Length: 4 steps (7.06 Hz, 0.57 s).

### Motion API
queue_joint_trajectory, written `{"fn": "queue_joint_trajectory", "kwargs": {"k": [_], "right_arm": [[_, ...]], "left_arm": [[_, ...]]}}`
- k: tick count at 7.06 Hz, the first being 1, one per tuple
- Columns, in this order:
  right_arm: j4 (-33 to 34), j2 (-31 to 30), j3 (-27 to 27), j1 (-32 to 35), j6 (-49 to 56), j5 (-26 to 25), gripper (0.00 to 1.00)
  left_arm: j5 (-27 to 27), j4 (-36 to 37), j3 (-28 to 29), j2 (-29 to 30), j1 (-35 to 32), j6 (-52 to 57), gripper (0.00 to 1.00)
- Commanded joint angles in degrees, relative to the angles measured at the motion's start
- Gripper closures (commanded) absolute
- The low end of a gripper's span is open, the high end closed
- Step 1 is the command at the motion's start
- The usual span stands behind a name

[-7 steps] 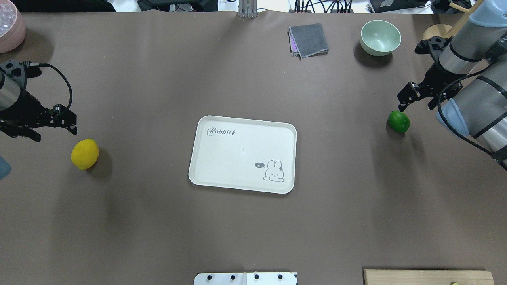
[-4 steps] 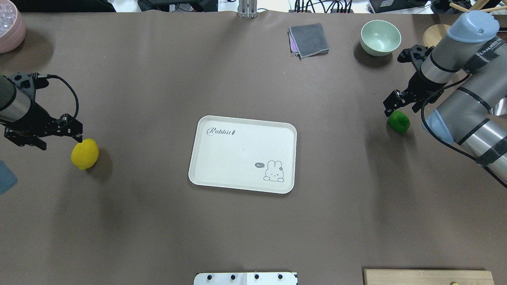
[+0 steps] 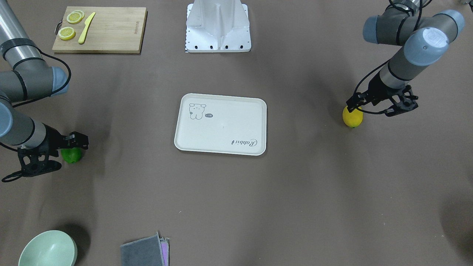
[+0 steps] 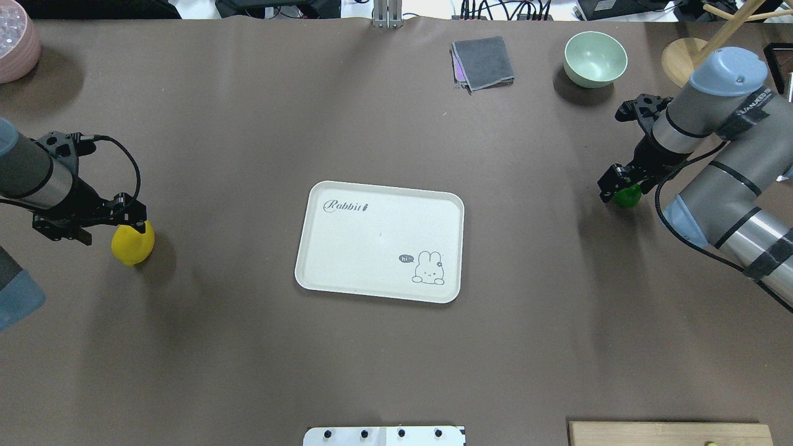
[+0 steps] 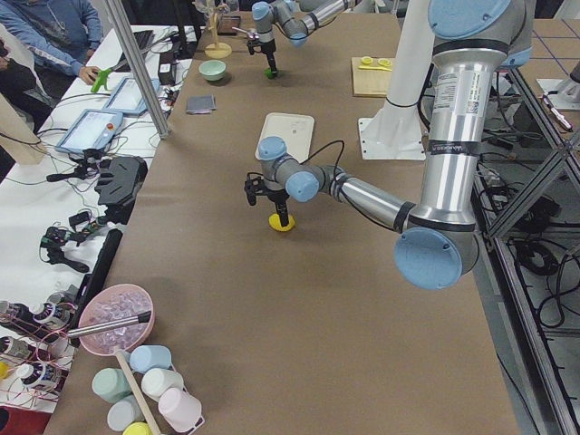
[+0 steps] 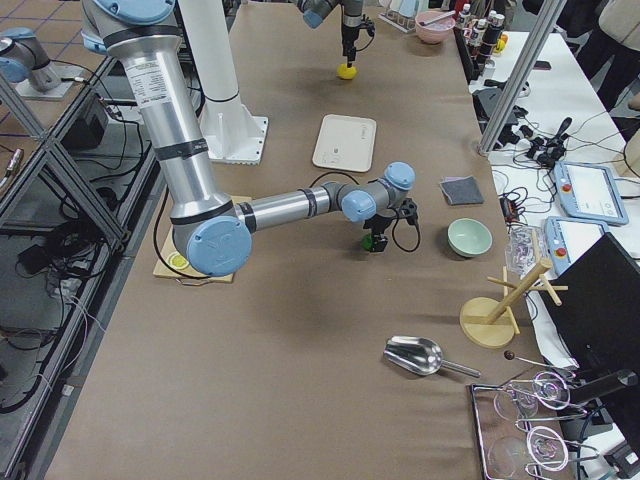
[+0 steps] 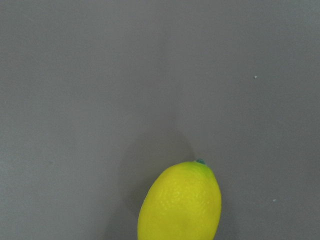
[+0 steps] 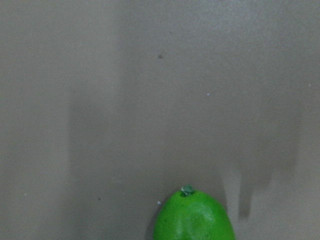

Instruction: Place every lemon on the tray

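The yellow lemon (image 4: pixel 133 246) lies on the table left of the tray (image 4: pixel 379 240), which has nothing on it. It also shows in the front view (image 3: pixel 353 117) and low in the left wrist view (image 7: pixel 181 205). My left gripper (image 4: pixel 102 220) is open and hangs just above and beside it. The green lemon (image 4: pixel 627 197) lies right of the tray and shows in the front view (image 3: pixel 72 155) and the right wrist view (image 8: pixel 194 216). My right gripper (image 4: pixel 622 184) is open and low over it, partly hiding it. Neither wrist view shows fingers.
A wooden cutting board (image 3: pixel 111 33) with lemon slices (image 3: pixel 67 33) and a yellow knife (image 3: pixel 86 27) lies by the robot base (image 3: pixel 218 27). At the far edge stand a green bowl (image 4: pixel 595 59), a grey cloth (image 4: pixel 483 62), a pink bowl (image 4: pixel 15 46) and a wooden rack (image 4: pixel 681 56).
My left gripper has moved right and down to the yellow lemon. My right gripper has moved left and down over the green lemon. Both lemons stay where they were.
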<state>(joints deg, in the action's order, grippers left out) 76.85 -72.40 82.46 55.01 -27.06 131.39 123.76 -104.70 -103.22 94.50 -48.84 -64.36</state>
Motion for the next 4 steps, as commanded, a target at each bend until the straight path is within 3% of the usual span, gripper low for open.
{"fn": "queue_joint_trajectory", "kwargs": {"k": [1,3,4], "right_arm": [[-0.39,-0.19,-0.11,0.18,0.17,0.44,0.44],[-0.3,-0.02,-0.02,0.8,0.17,0.71,0.87],[-0.3,0.16,-0.02,0.97,0.17,0.79,0.92]], "left_arm": [[-0.62,-2.79,2.49,-0.02,1.11,-0.33,0.02],[-0.71,-2.97,3.2,0.07,1.29,-0.42,0.03],[-1.75,-4.27,3.64,-0.02,1.29,-0.51,0.08]]}}
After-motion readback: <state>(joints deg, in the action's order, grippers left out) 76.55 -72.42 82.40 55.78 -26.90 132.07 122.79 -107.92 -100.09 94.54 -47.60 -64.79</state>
